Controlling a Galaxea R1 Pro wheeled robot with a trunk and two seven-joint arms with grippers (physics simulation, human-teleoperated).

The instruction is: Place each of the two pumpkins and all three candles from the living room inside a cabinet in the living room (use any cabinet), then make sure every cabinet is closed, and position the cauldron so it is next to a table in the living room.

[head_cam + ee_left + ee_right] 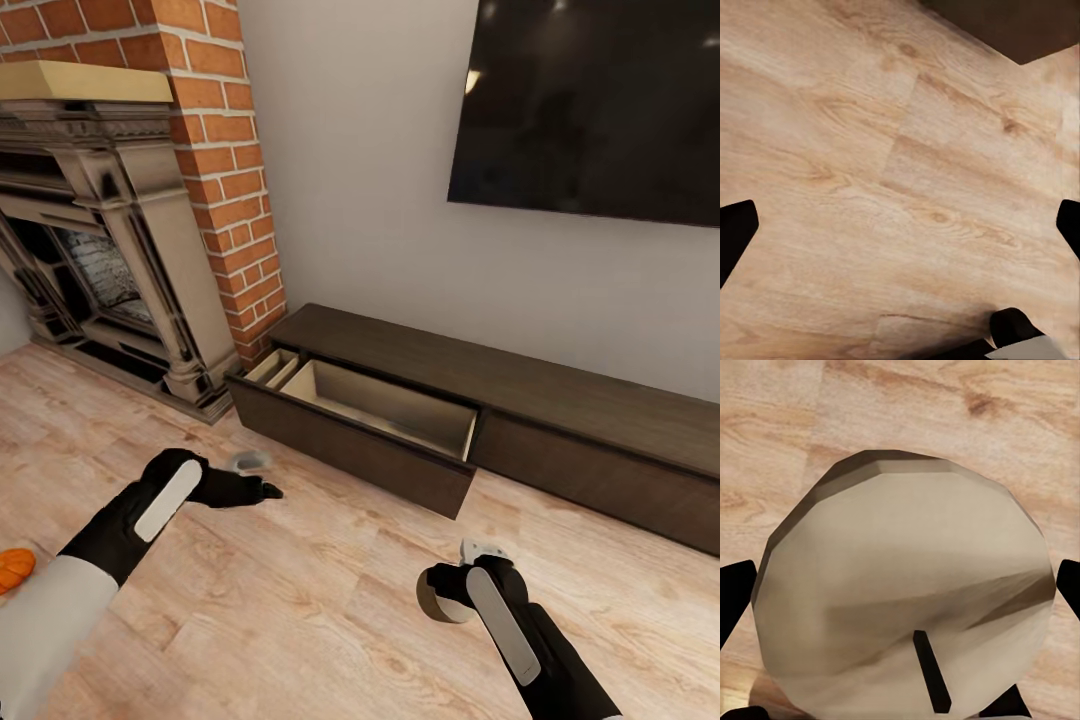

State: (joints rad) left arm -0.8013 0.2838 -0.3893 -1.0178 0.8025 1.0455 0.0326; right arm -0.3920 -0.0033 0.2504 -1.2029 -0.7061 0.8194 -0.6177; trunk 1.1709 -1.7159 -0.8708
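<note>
Drawer open, candle in the right end effector

The cabinet (560, 400) is sitting along the far wall under the dark screen (600, 100), its left drawer (380, 420) pulled out and showing a bare pale interior, with a narrow divided compartment at its left end. The right end effector (445, 592) is hanging over the wood floor (330, 600) near the drawer front, gripping a tan candle (907, 592), dark wick facing the wrist camera. The left end effector (268, 490) is hovering over bare floor, fingers spread wide and holding nothing. A pumpkin (14, 568) is peeking in on the floor at the far left edge.
</note>
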